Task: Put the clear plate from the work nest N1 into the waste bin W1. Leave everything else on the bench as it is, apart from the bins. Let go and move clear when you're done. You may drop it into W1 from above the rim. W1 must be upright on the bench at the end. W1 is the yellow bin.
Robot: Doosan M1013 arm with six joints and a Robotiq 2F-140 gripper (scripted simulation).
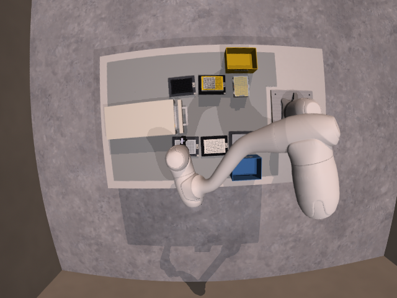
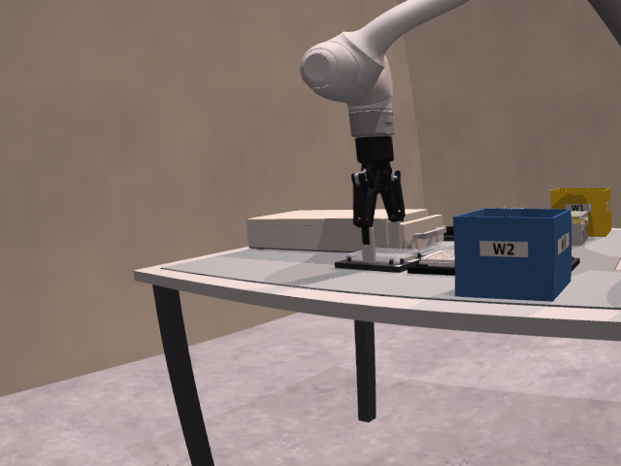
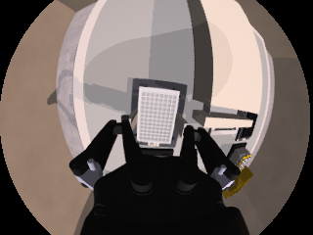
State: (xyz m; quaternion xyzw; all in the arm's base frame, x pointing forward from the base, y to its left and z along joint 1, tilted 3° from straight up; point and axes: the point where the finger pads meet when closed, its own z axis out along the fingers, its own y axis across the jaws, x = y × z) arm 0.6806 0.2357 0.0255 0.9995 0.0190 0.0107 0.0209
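Bench (image 2: 301,295): blue bin W2 at the near edge. Yellow bin W1 (image 1: 240,59) upright at the far edge, well apart from the gripper. Gripper (image 2: 376,241) vertical, fingers open around the clear plate (image 3: 158,116), which sits in nest N1 (image 2: 350,264).

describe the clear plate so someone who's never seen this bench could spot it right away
Start from the big beige box at the bench's left end; a row of black nests runs rightward just in front of it. The clear plate sits in the leftmost nest, with the end effector open around it. Its see-through grey grid sets it apart from the opaque white plate beside it.
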